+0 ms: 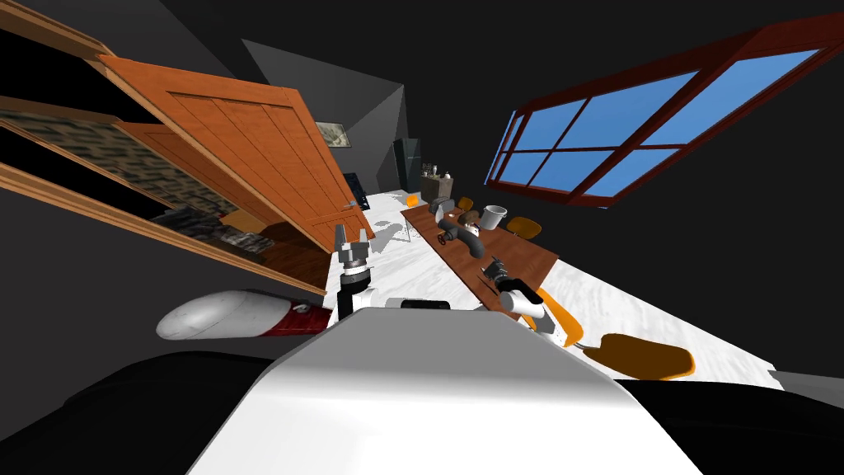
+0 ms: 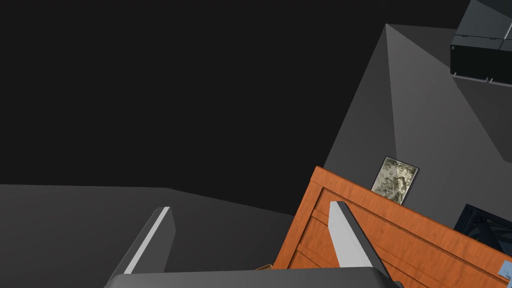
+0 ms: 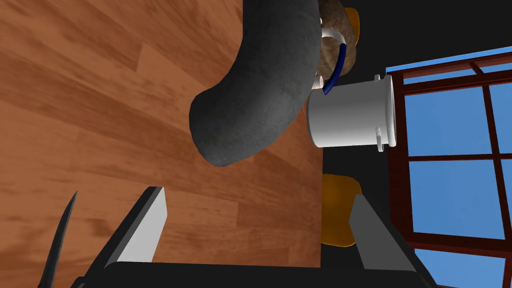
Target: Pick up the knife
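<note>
- Head view: the brown wooden table runs from about 2 o'clock towards 12 o'clock off my chest. On it are a thick, dark grey curved tube, matte and rough-looking, and a plain white pot. The right gripper hangs over the near end of the table at 2 o'clock, and the left gripper is raised at 10 o'clock beside an orange panelled room door. Orange chairs stand along the far side of the table.
- Left wrist view: the left gripper's fingers stand wide apart with nothing between them.
- Right wrist view: the right gripper's fingers are also spread wide and hold nothing.
  - The knife lies flat on the grained wood just outside one finger, not between the pair. It is well short of the curved tube.
  - Only a slim, dark blade tapering to a point is visible. The handle end runs behind the gripper body, so I cannot tell its shape.
  - I judge the knife to be light, rigid, thin and smooth. It should slide easily on the wood and will be hard to get under.
  - The grip should go across the thicker handle end, never the tip, with the fingers either side of its narrow width.
</note>
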{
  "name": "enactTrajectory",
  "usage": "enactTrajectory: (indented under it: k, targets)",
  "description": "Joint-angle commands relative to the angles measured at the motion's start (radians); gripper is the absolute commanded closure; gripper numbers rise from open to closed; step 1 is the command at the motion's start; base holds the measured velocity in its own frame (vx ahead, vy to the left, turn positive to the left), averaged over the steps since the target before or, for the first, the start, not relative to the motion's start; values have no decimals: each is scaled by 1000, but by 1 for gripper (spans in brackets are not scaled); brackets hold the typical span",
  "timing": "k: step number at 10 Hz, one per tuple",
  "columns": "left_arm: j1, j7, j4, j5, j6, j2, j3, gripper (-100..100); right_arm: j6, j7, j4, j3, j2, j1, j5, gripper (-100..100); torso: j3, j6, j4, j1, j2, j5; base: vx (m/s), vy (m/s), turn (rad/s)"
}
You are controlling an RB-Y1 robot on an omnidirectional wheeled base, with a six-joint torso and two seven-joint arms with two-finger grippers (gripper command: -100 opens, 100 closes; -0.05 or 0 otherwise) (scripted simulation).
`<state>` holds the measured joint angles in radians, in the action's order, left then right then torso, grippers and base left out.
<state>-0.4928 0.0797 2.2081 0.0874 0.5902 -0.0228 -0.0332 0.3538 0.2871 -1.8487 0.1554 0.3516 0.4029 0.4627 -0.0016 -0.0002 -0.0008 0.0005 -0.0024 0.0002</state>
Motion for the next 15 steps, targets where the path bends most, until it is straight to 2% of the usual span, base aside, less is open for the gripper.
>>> enactTrajectory:
  k: [1, 4, 7, 9, 12, 13, 14, 15]
  targets:
    - [0, 0, 0, 0, 0, 0, 0, 0, 50, 13, 30, 11, 10, -10, 20, -100, 0, 0, 0, 0, 0, 0, 47, 18, -4]
    - [0, 0, 0, 0, 0, 0, 0, 0, 126, 28, 59, 23, 25, -19, 42, -100, -1, 0, 0, 0, -2, 0, 60, 19, -1]
    - [0, 0, 0, 0, 0, 0, 0, 0, 216, 60, 119, 43, 57, -35, 82, -100, -1, 0, 0, 0, -1, 0, 54, 20, 10]
    - [0, 0, 0, 0, 0, 0, 0, 0, 249, 60, 119, 43, 57, -35, 82, -100, 0, 0, 0, 0, -1, 0, 37, 9, 5]
    - [0, 0, 0, 0, 0, 0, 0, 0, 338, 94, 181, 61, 88, -50, 116, -100, 0, 0, 0, -1, 0, 0, 40, 9, 25]
    - [0, 0, 0, 0, 0, 0, 0, 0, 363, 94, 181, 61, 88, -50, 116, -100, 0, 0, 0, -1, 0, 0, 43, 6, 18]
    - [0, 0, 0, 0, 0, 0, 0, 0, 395, 112, 212, 69, 104, -57, 131, -100, 0, 0, 0, -1, 0, 0, 53, 10, 39]
    - [0, 0, 0, 0, 0, 0, 0, 0, 419, 112, 212, 69, 104, -57, 131, -100, 0, 0, 0, -1, -1, 0, 40, 7, 19]
